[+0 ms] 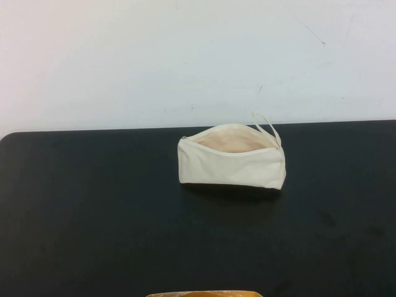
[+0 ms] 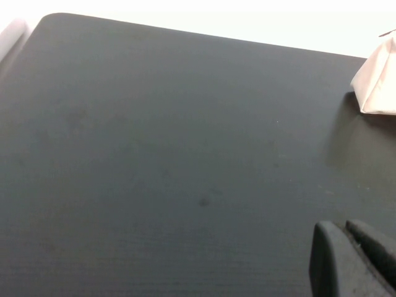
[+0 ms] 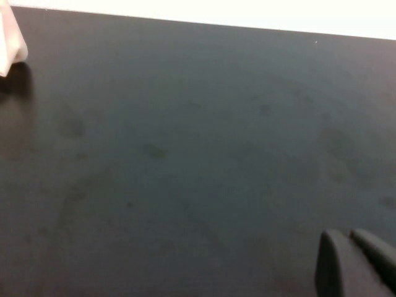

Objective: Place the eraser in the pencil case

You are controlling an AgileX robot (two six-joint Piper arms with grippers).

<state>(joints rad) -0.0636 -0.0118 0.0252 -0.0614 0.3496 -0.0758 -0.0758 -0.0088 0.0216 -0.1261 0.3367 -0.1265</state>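
The cream-white pencil case (image 1: 232,162) stands unzipped on the black table (image 1: 93,216) near its far edge, peach lining showing, loop strap (image 1: 267,127) at its right end. A corner of it shows in the left wrist view (image 2: 377,83) and in the right wrist view (image 3: 11,43). The eraser is not visible in any view. My left gripper (image 2: 349,238) is shut and empty, low over bare table to the left of the case. My right gripper (image 3: 349,244) is shut and empty, low over bare table to the right of the case. Neither arm shows in the high view.
A white wall (image 1: 198,55) rises behind the table's far edge. A yellowish object (image 1: 204,294) pokes in at the near edge of the high view. The table's rounded far left corner (image 2: 52,18) shows in the left wrist view.
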